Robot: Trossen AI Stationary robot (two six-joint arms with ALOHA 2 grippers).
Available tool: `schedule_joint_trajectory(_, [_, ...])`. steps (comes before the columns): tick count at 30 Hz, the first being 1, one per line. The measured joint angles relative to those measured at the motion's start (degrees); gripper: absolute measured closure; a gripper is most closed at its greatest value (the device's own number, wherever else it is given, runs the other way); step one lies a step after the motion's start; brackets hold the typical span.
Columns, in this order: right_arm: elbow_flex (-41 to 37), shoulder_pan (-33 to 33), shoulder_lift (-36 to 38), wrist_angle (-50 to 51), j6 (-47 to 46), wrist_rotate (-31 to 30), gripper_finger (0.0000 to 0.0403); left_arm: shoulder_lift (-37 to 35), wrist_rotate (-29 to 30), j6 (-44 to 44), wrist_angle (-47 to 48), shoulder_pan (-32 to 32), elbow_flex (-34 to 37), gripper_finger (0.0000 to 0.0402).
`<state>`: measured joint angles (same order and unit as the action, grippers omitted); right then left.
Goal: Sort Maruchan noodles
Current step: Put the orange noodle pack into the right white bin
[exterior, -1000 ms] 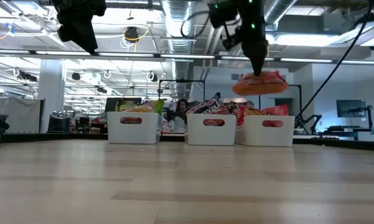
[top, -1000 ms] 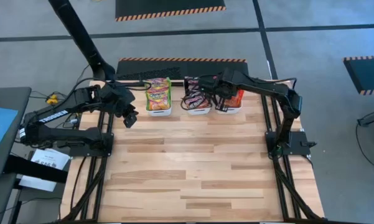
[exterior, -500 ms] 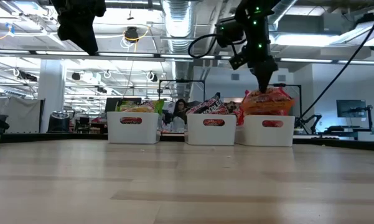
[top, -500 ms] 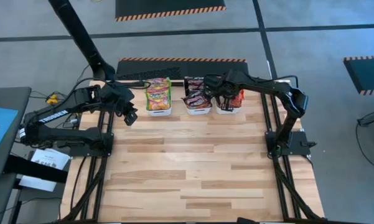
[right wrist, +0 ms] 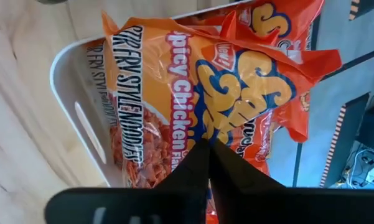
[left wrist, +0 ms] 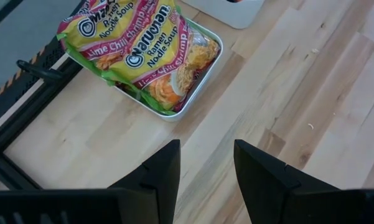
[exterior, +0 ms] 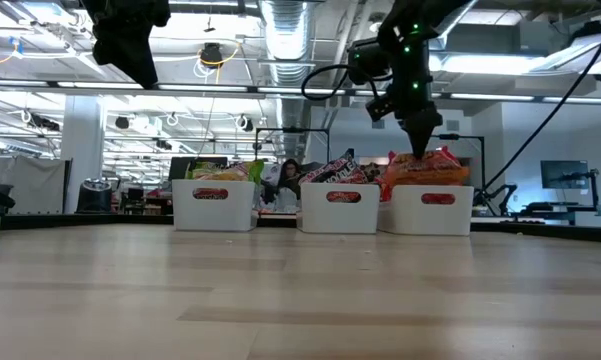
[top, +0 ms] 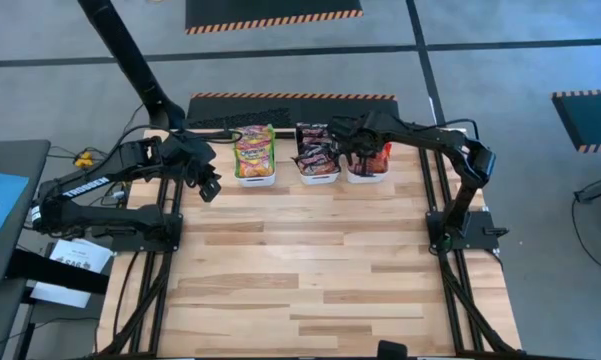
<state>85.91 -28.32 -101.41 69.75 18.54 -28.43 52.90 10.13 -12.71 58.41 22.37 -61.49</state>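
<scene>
Three white tubs stand in a row at the table's far edge. The left tub point(top: 255, 160) holds green-edged Maruchan packets point(left wrist: 143, 50), the middle tub point(top: 316, 162) black ones, and the right tub point(right wrist: 68, 106) red-orange ones. My right gripper point(right wrist: 208, 148) is above the right tub, shut on the topmost red-orange packet point(right wrist: 199, 81); the low view shows it at that packet point(exterior: 427, 165). My left gripper point(left wrist: 205, 171) is open and hovers over bare table, just nearer than the left tub point(left wrist: 193, 93) and to its left. My right gripper pinches the top red-orange packet between its two fingers at the packet's long edge point(right wrist: 205, 134), about halfway along. The fingers come from above, pointing down. The packet lies roughly flat on the other red-orange packets, its ends sticking out above the tub's rim point(exterior: 435, 188).
The wide wooden table point(top: 310, 270) spreads out nearer than the tubs. Dark frame rails point(top: 145, 270) run along both side edges. Beyond the far edge lies grey floor with a striped mat point(top: 275, 15).
My right gripper has gone down toward the right tub, still shut on the red-orange packet. The packet hung clear above the tub a second ago and now lies on the pile inside it.
</scene>
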Motion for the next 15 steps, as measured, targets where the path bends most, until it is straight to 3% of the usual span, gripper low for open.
schedule_joint_trajectory(15, [0.3, 1.1, -0.1, 5.3, -4.6, 2.7, 0.0296, 0.0, 0.0, 0.1, 0.0, 0.0, 0.0, 0.0267])
